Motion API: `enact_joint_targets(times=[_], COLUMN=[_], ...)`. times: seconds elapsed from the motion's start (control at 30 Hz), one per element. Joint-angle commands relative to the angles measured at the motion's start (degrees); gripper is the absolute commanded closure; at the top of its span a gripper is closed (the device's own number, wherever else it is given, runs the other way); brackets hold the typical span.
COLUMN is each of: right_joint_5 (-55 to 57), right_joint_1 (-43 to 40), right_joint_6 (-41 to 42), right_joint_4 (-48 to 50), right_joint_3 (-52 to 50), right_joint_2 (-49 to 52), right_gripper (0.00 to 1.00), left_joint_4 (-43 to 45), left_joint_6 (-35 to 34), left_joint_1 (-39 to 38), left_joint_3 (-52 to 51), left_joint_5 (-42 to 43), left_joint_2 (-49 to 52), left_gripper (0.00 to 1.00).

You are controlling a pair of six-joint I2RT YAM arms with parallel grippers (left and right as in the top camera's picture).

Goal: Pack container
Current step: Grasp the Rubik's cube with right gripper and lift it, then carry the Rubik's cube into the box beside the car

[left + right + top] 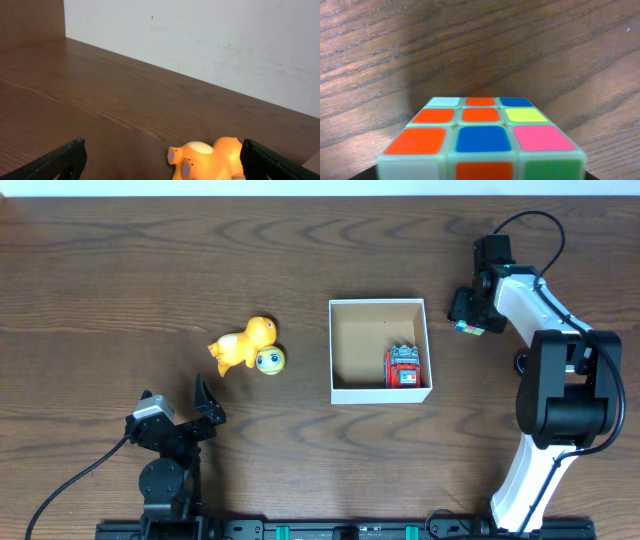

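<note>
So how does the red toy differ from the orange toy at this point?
The red toy lies inside the container, in its lower right corner overhead; the orange toy lies outside, on the table to its left. The red toy is boxy; the orange toy is rounded. The orange toy touches a yellow-green ball; the red toy has no toy beside it. Both are far smaller than the container.

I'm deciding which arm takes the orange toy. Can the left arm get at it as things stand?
Probably yes. The orange toy lies on open table just ahead of the left hand, whose fingers stand apart, with nothing between. A small ball touches its right side.
</note>
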Motion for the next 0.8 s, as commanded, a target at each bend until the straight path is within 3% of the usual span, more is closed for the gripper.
enact_joint_targets(times=[0.0, 0.17, 0.47, 0.77], right_joint_5=[1.2, 3.6, 3.6, 1.5], right_joint_1=[-0.2, -0.1, 1.6, 8.7], right_joint_6=[-1.0, -2.1, -4.9, -9.5], right_joint_4=[0.0, -0.1, -0.8, -6.0], right_joint_3=[-0.1, -0.1, -0.1, -0.1], right_joint_2=[0.0, -2.6, -8.8, -17.9], right_gripper=[0.38, 0.45, 0.43, 0.43], left_joint_4=[-2.0, -2.0, -2.0, -2.0], left_joint_6=[1.0, 1.0, 1.0, 1.0], left_joint_1=[0.3, 0.3, 0.3, 0.3], left_joint_3=[-1.2, -1.2, -1.2, -1.2], left_joint_5=[-0.1, -0.1, -0.1, -0.1], left_joint_2=[-0.3, -0.3, -0.3, -0.3], left_gripper=[0.02, 0.02, 0.02, 0.02])
